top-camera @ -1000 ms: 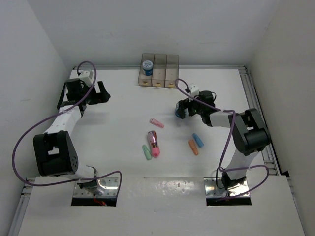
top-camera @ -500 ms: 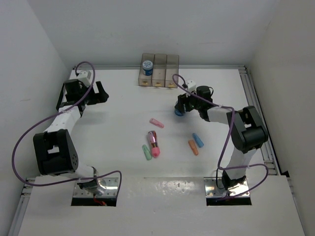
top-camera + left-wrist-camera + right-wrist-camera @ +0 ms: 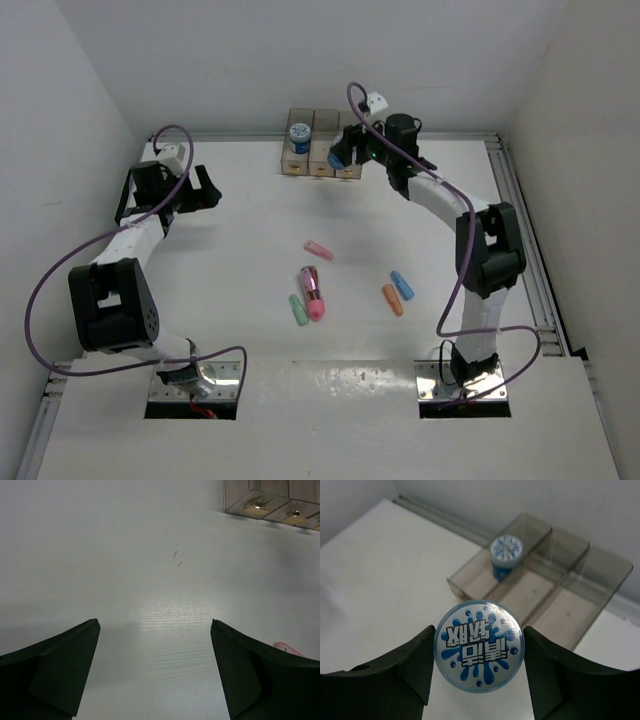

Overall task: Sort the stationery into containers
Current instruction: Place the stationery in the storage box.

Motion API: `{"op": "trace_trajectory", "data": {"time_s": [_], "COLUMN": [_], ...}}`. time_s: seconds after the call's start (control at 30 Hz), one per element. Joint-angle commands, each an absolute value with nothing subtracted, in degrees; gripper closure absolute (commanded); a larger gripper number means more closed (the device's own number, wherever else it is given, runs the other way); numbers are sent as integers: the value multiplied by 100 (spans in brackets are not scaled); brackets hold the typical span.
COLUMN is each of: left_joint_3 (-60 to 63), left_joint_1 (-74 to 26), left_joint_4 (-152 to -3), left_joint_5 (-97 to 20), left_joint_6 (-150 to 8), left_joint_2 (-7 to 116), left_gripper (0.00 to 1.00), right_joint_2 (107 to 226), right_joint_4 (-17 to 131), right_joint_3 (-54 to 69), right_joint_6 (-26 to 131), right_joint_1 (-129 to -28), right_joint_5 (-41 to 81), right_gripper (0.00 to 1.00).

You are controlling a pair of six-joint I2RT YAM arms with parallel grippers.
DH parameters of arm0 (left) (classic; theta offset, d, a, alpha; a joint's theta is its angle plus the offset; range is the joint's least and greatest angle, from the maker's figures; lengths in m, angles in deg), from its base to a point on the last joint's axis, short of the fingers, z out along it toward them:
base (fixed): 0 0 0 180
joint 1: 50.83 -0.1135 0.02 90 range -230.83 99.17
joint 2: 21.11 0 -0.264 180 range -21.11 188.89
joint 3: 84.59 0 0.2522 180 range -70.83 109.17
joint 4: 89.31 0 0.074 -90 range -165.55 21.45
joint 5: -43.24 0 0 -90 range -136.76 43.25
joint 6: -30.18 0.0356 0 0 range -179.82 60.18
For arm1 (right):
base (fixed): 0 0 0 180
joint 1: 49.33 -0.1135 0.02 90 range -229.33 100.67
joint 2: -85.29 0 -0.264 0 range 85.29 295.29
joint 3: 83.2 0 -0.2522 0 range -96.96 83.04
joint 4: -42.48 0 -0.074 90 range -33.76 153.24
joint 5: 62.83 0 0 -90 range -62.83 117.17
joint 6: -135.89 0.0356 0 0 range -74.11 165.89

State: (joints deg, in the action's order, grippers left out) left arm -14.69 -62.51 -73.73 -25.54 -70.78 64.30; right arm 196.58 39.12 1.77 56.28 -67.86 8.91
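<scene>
Top external shows my left jaws at the far left, released and holding nothing, well above bare bench [image 3: 240, 230] near the side wall. The left wrist view confirms nothing sits between them. I judge they are parked there to leave the middle free.

The capsules lie loose mid-bench. Green [image 3: 298, 310] and magenta [image 3: 313, 290] are side by side, pink [image 3: 318, 250] is just behind them, and orange [image 3: 392, 299] and blue [image 3: 402, 285] pair up further right. All are well apart from the bins [image 3: 350, 125], which sit against the back wall.

The left bin holds one cylinder [image 3: 299, 134] upright. My right jaws are clenched on the held cylinder [image 3: 479, 646], gripping its sides. It hangs just in front of the bins' near ends, closer to the middle and right ones.

I judge it belongs with its twin, so it has to go left and over the front wall. That bin is narrow, and the free room looks to be at its front end.
</scene>
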Motion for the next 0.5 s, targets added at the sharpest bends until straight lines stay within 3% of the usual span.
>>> {"op": "trace_trajectory", "data": {"time_s": [0.0, 0.17, 0.47], "left_joint_3": [-1318, -1220, -1370], "left_joint_1": [-6331, -6366, -6445], "left_joint_4": [-7801, -8021, -8109], "left_joint_5": [-2443, -2496, -2408], "left_joint_6": [-7151, -7396, -7433], "left_joint_2": [6485, 6564, 6696], "left_gripper": [0, 0, 0], "right_joint_2": [20259, 21228, 22257], "right_joint_4": [3200, 2470, 1423], "right_joint_3": [-772, -1846, -2514], "right_joint_6": [5855, 6039, 5829], "right_joint_1": [-6955, -7121, -7534], "right_joint_5": [968, 1310, 1601], "right_gripper": [100, 100, 100]}}
